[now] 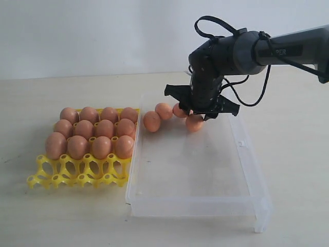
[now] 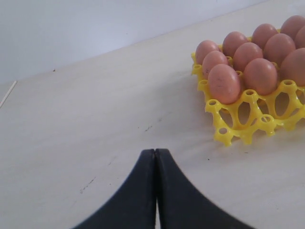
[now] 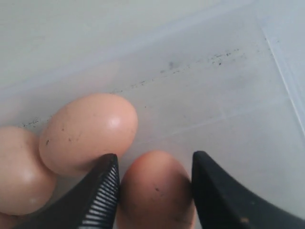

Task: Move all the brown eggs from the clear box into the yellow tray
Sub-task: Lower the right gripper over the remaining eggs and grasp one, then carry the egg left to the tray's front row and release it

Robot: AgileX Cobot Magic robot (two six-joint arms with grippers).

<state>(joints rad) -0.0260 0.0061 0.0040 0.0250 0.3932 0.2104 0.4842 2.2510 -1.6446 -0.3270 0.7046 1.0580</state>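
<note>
Four brown eggs lie at the far end of the clear box (image 1: 250,154). My right gripper (image 1: 198,116) reaches down over the rightmost one (image 1: 194,123). In the right wrist view both fingers of that gripper (image 3: 155,156) press the sides of this speckled egg (image 3: 155,191), which rests on the box floor. A second egg (image 3: 88,131) touches the ribbed finger (image 3: 102,191) from outside. The yellow tray (image 1: 46,177) holds several eggs (image 1: 97,135) in three rows; its near row of cups stands empty. My left gripper (image 2: 156,151) is shut on nothing, above bare table beside the tray (image 2: 238,133).
The box's near half (image 1: 190,175) holds nothing. Its walls rise round the eggs, and the far wall (image 3: 143,47) stands just behind them. A third egg (image 3: 19,171) lies against the second. The tray sits close against the box's left wall.
</note>
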